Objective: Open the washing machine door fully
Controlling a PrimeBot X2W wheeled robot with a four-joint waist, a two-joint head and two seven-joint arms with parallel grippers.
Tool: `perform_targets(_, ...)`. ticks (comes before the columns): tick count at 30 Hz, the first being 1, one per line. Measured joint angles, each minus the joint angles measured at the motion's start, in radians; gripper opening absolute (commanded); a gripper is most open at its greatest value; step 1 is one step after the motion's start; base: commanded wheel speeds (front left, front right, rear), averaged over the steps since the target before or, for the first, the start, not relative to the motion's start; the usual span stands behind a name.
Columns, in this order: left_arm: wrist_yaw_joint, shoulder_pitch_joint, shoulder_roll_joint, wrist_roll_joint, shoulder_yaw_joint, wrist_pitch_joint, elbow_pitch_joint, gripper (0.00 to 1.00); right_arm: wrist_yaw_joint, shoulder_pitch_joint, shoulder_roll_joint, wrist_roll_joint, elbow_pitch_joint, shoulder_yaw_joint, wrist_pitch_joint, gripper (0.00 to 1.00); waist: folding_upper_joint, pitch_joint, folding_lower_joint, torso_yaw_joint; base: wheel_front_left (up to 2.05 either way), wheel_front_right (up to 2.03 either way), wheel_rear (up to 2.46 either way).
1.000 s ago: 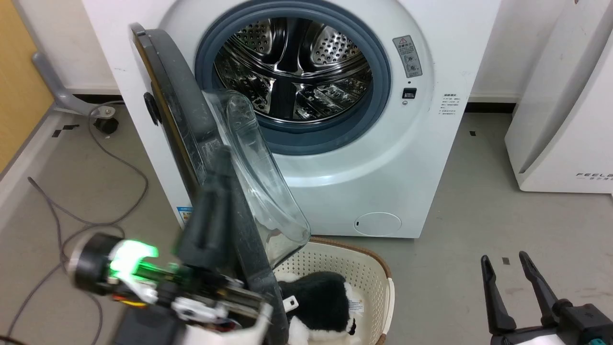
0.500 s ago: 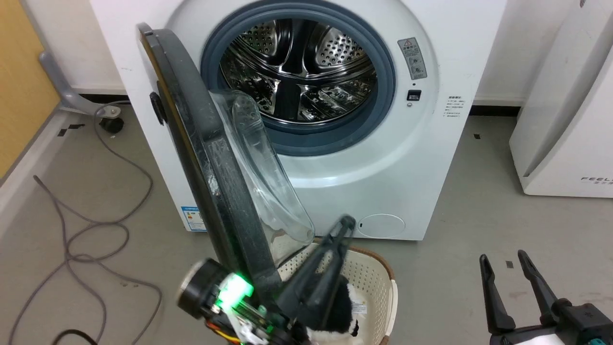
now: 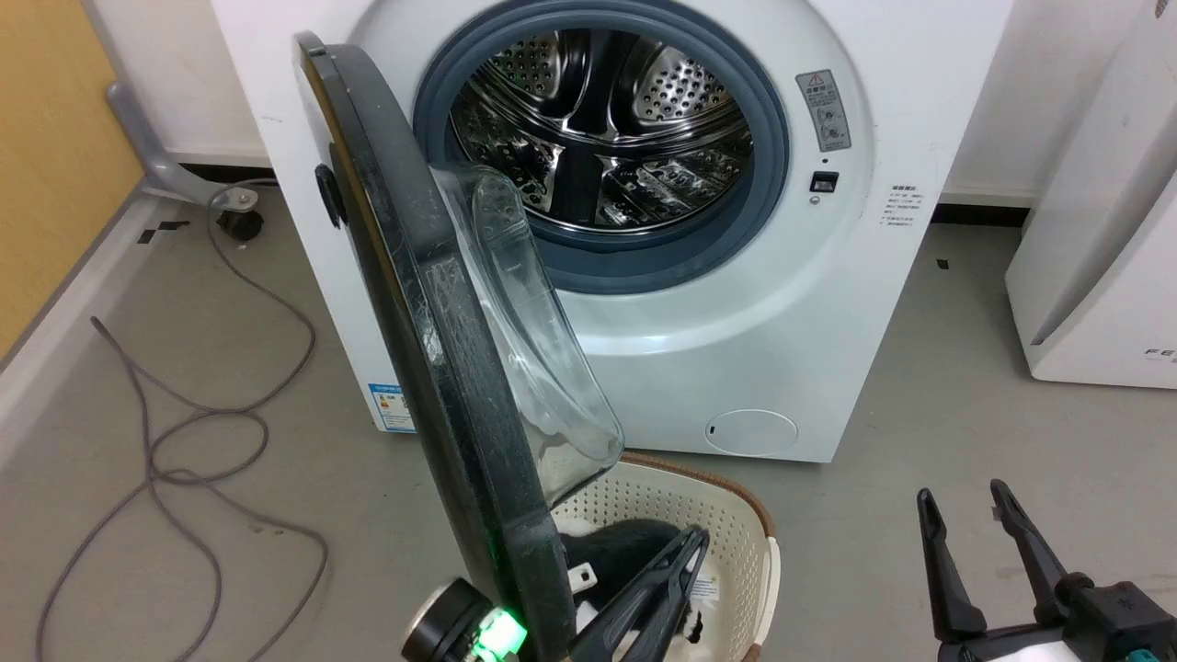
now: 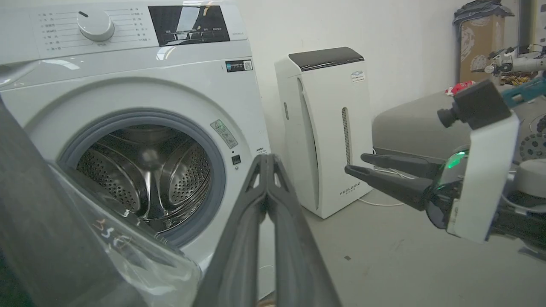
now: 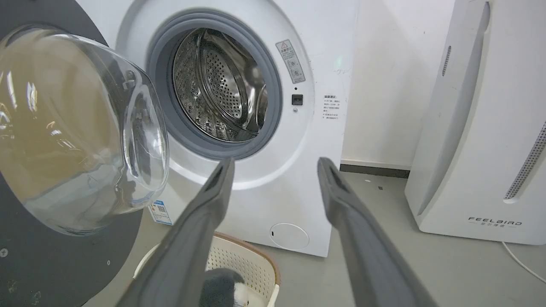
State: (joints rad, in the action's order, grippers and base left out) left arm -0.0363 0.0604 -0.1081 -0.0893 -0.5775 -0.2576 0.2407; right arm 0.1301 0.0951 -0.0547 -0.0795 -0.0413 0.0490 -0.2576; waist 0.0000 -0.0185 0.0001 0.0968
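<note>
While door is standing half open, left gripper, pinched together, is hovering beside it, outward push likely due; right gripper spread.

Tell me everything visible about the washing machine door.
The washing machine door is large and round: black rim, dark grey inner face, clear bulging glass bowl at centre. It stands open, roughly square to the washing machine, hinged on the left, above a cream basket. The shut left pincer sits by its lower edge; contact unclear.
</note>
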Motion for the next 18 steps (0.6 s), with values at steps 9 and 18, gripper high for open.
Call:
perform_targets(9,0.047,0.0,-0.002,0.023,0.023,0.0,-0.149,0.0,0.0,0.0,0.0,0.001,0.001,-0.001,0.0,1.0,0.0,0.011,-0.0001,0.007,0.0,0.0,0.0)
perform_targets(18,0.088,0.0,-0.021,0.033,0.065,0.0,-0.192,0.0,0.0,0.0,0.0,0.001,0.002,0.009,0.0,1.0,0.0,0.02,0.0,0.036,0.0,0.0,0.0)
